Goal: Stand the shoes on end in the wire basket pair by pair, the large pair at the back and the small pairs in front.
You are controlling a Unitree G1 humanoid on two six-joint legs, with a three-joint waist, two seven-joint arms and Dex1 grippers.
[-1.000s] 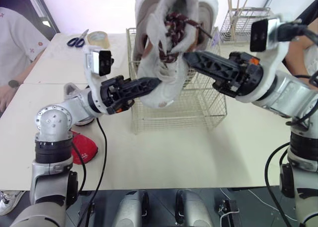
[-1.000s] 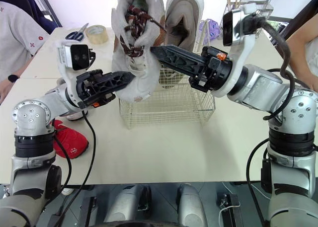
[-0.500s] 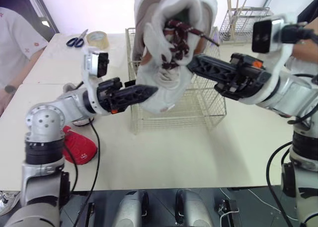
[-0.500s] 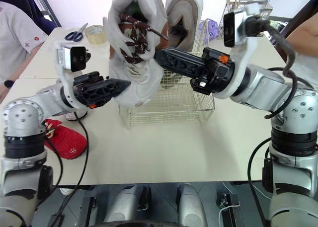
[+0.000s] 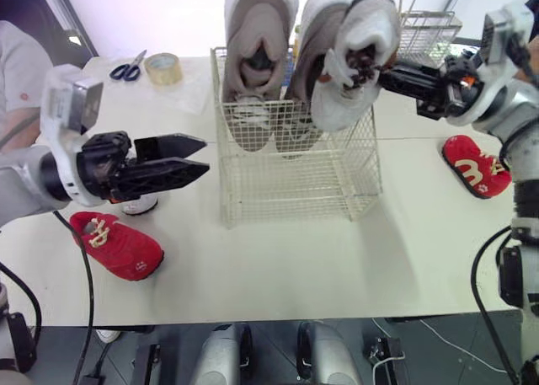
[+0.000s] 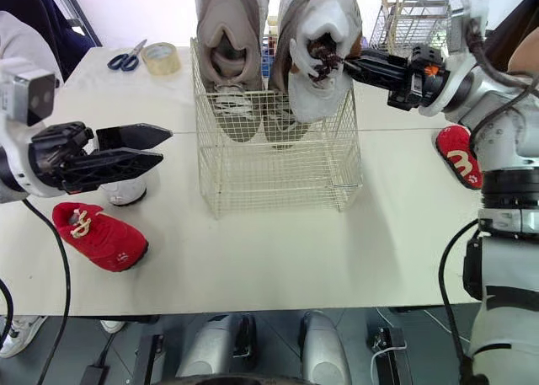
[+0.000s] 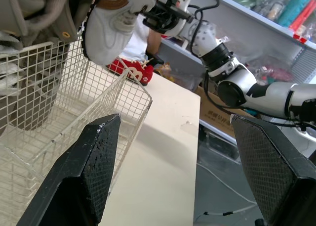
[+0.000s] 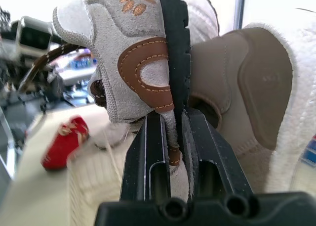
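Observation:
The wire basket (image 5: 295, 179) stands mid-table with two large grey shoes (image 5: 257, 56) upright on end at its back. A third large grey shoe (image 6: 324, 65) with dark red laces hangs toe down over the basket's right part. My right gripper (image 6: 341, 63) is shut on that shoe's collar, and the right wrist view shows its fingers (image 8: 158, 147) pinching the edge. My left gripper (image 5: 205, 156) is open and holds nothing, left of the basket and apart from it. One small red shoe (image 5: 118, 246) lies front left, another (image 5: 473, 166) right of the basket.
A small pale shoe (image 5: 139, 204) sits partly hidden behind my left arm. Scissors (image 5: 128, 67) and a tape roll (image 5: 165, 67) lie at the back left. A second wire rack (image 5: 425, 31) stands back right. A person (image 5: 21, 56) sits at the left edge.
My left gripper has let go of the grey shoe, opened and drawn back to the left. My right gripper has carried the shoe to the right, over the basket's right part.

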